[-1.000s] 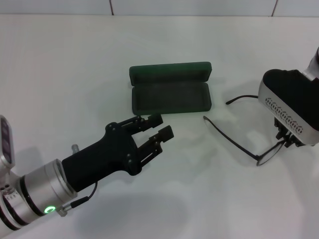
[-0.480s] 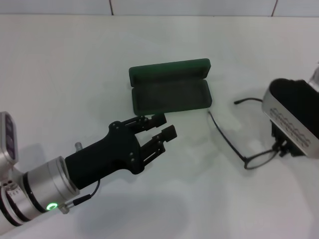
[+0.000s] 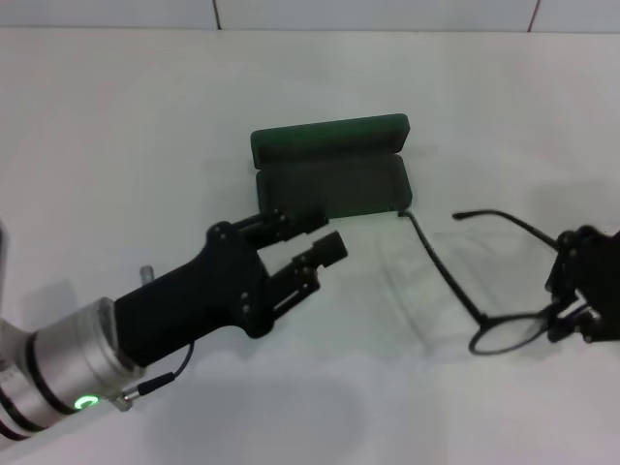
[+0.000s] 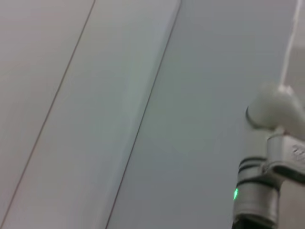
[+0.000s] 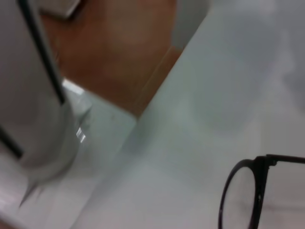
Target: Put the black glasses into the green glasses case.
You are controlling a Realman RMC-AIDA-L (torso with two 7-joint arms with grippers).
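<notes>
Right gripper point(image 3: 572, 302) clamped on the black glasses point(image 3: 504, 291) at the frame front, holding them above the white table point(image 3: 145, 126), one temple tip reaching almost to the near right corner of the green glasses case point(image 3: 331, 182). Case lying open, lid tipped back. Left gripper point(image 3: 310, 247) hovering just in front of it, fingers spread, gripping nothing.
</notes>
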